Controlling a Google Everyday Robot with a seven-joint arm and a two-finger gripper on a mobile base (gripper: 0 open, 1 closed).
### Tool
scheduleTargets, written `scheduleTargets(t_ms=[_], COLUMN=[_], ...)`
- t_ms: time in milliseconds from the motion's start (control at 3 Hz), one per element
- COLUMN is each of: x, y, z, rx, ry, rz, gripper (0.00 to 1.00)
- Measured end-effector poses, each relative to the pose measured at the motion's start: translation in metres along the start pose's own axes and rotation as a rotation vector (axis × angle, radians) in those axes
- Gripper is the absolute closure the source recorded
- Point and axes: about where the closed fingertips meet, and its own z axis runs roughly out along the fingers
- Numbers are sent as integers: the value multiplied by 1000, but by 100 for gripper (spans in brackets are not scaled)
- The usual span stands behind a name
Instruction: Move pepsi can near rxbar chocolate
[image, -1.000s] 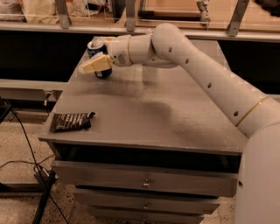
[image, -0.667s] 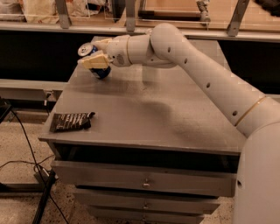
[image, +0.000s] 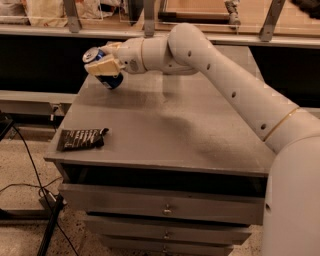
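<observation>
Upper left: the claw (image: 101, 63) pinches the pepsi can (image: 111, 80), tilted, above the surface (image: 190, 135). It's probably light, slick and thin-walled, so grip mid-body. The rxbar chocolate (image: 80, 139) lies lower left, well apart.

Grey table (image: 190, 130) carries rxbar chocolate (image: 80, 139) at front-left corner; gripper's fingers (image: 102, 66) hold pepsi can (image: 111, 80) above its back-left edge.

The rxbar chocolate (image: 80, 139) lies flat on the counter (image: 190, 130), at its near left corner just inside the front edge. Well behind the rxbar chocolate and slightly to its right, the tool (image: 105, 57) hangs above the counter's far left part, clasping the tilted pepsi can (image: 111, 80). Below the rxbar chocolate, drawers (image: 165, 206) sit stacked under the counter.
</observation>
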Motion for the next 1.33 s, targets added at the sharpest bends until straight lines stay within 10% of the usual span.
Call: scheduleTargets(t_ms=[667,1333], x=[-63,-53], y=[30,34], z=[6,12], rx=[58,79], ry=[-138,-175], rz=[12,55], gripper=[100,100])
